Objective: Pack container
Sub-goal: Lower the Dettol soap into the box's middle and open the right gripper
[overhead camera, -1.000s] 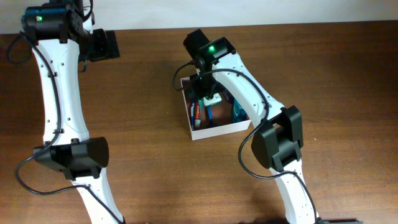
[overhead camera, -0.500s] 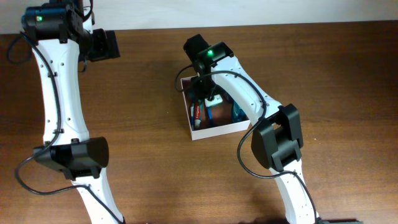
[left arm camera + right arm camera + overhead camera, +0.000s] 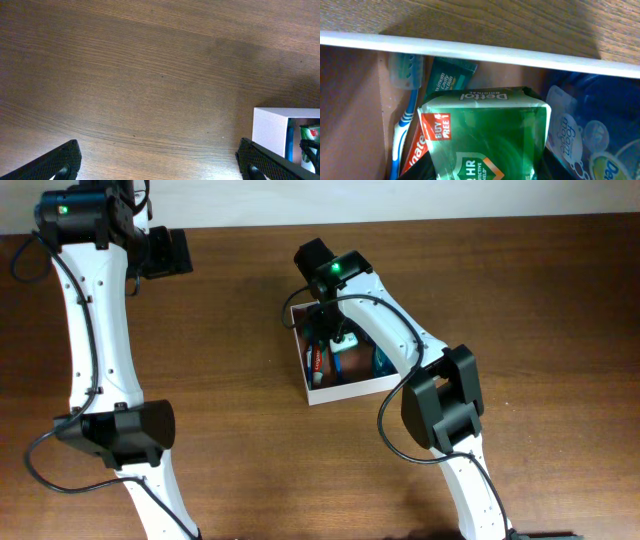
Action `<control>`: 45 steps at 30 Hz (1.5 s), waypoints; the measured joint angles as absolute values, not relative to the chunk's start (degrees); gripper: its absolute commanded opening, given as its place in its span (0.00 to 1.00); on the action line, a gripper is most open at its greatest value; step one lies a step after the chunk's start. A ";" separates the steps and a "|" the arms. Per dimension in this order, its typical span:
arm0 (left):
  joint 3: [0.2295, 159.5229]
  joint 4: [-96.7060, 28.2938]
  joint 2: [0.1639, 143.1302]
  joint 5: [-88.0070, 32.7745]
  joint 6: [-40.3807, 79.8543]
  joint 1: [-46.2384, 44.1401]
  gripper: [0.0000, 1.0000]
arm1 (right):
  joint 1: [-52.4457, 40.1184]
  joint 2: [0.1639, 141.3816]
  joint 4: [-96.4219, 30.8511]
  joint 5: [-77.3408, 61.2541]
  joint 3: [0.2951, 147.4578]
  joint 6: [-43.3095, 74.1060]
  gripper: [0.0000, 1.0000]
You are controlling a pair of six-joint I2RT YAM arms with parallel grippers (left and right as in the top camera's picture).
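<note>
The container [image 3: 350, 388] is a shallow white-walled box with a pinkish-brown inside, at mid-table. My right gripper [image 3: 333, 332] reaches down into it. In the right wrist view my right gripper [image 3: 477, 172] is shut on a green Dettol soap pack [image 3: 485, 130], held just inside the container's white wall [image 3: 480, 50]. Only dark finger edges show at the bottom of that view. My left gripper [image 3: 172, 252] is open and empty at the far left. In the left wrist view it [image 3: 160, 167] hangs over bare wood, with the container's corner [image 3: 272, 125] at right.
Inside the container lie a blue toothbrush [image 3: 402, 135], a red toothpaste box [image 3: 415, 150] with a teal end [image 3: 447, 75], and a blue pouch [image 3: 590, 130]. The brown wooden table [image 3: 220, 380] spreads around the container.
My right wrist has shifted slightly down into the container with the green pack still in it. The left arm has not moved.
</note>
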State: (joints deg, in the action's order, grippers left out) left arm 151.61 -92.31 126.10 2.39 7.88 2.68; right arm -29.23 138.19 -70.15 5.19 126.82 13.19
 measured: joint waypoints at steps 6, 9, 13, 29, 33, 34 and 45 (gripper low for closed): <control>151.61 -92.31 126.10 2.39 7.88 2.68 1.00 | -29.21 138.23 -68.99 5.21 126.82 12.84 0.38; 151.61 -92.31 126.10 2.39 7.88 2.68 1.00 | -28.97 138.30 -68.86 5.19 126.82 12.82 0.39; 151.61 -92.31 126.10 2.39 7.88 2.68 1.00 | -28.16 138.50 -68.93 5.17 126.82 12.82 0.38; 151.61 -92.31 126.10 2.39 7.88 2.68 1.00 | -27.31 139.37 -66.26 5.13 122.06 12.75 0.38; 151.61 -92.31 126.10 2.39 7.88 2.68 1.00 | -27.35 139.57 -65.56 5.15 120.95 12.64 0.38; 151.61 -92.31 126.10 2.37 7.88 2.68 1.00 | -27.35 139.57 -65.52 5.15 120.95 12.64 0.38; 151.61 -92.31 126.10 2.39 7.88 2.70 1.00 | -27.35 139.57 -65.28 4.93 120.95 12.25 0.51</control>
State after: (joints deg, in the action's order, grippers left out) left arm 151.61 -92.31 126.10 2.39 7.88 2.70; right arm -27.35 139.57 -65.28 4.93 120.95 12.25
